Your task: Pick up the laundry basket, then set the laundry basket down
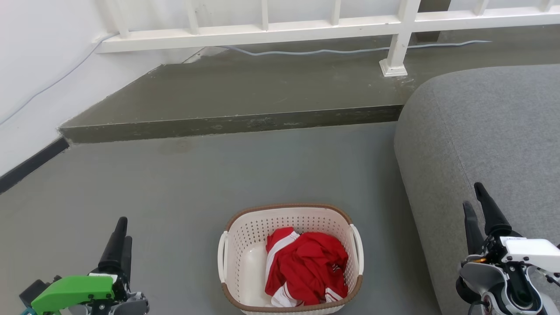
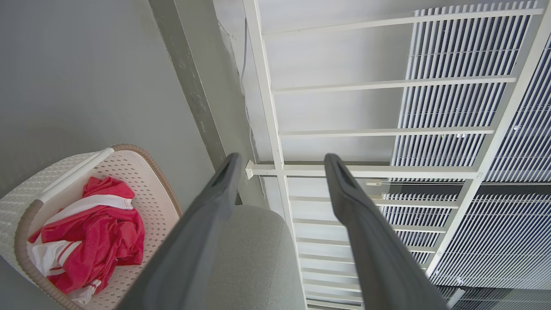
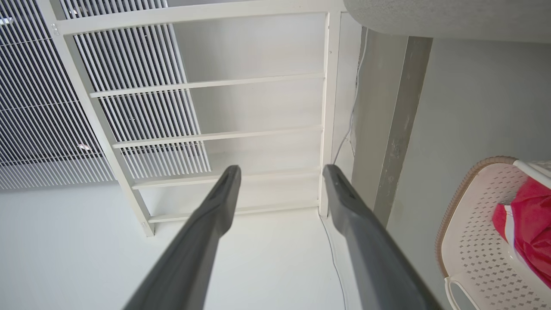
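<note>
- I see the laundry basket (image 1: pixel 246 245) on the floor (image 1: pixel 175 197), red-and-white clothing (image 1: pixel 308 262) bunched inside.
- My left gripper (image 1: pixel 124 228) and right gripper (image 1: pixel 474 197) flank it, fingers spread, empty.

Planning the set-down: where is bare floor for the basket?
Bare floor lies ahead of the basket, up to the step, and on its left, toward the wall. On its right it is tight: the sofa stands close beside it.

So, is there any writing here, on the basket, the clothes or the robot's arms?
No text can be read.
On the red and white garment: a tiny pale mark, too blurred to read.
On the laundry basket and left gripper: no lettering.
On the right gripper's white housing: small lettering, too tiny to read.
</note>
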Tool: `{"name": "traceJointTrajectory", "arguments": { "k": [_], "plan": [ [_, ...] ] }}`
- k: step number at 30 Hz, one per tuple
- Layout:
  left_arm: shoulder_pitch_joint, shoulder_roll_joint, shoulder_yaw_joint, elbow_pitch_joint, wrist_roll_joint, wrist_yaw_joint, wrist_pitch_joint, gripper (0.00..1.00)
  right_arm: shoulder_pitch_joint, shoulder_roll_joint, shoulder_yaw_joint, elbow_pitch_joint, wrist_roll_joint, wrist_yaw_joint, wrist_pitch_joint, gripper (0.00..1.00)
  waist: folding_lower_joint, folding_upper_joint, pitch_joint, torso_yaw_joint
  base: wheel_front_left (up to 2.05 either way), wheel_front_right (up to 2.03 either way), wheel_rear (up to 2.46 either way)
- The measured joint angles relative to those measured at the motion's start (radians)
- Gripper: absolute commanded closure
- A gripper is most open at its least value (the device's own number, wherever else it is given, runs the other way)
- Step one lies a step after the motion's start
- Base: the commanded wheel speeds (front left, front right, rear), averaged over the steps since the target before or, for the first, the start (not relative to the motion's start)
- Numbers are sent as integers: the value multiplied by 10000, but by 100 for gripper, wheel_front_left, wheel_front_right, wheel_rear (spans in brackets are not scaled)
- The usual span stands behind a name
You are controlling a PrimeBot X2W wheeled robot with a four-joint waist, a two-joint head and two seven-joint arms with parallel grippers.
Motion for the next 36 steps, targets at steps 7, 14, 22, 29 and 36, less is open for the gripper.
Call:
{"name": "traceJointTrajectory", "arguments": {
  "k": [7,14,22,29,36],
  "plan": [
    [-11,96,-247,-165,688,0,-297,0,-18,-128,238,-316,-529,0,-230,0,0,0,9,-3,0,0,0],
    [-26,257,-464,-311,1365,0,-512,0,-35,-339,568,-577,-1101,0,-512,0,0,0,23,-8,0,0,0],
    [-52,347,-725,-431,2571,0,-798,0,-89,-731,1137,-755,-2134,0,-961,0,0,0,47,-13,0,0,0],
    [-141,357,-780,-673,3779,-2,-1011,0,-244,-1172,1728,-796,-3356,8,-1231,0,0,0,76,-9,0,0,0],
    [-168,416,-1011,-734,5137,-2,-1275,0,-317,-1455,2151,-767,-4635,8,-1546,0,0,0,117,-12,0,0,0]
  ]
}}
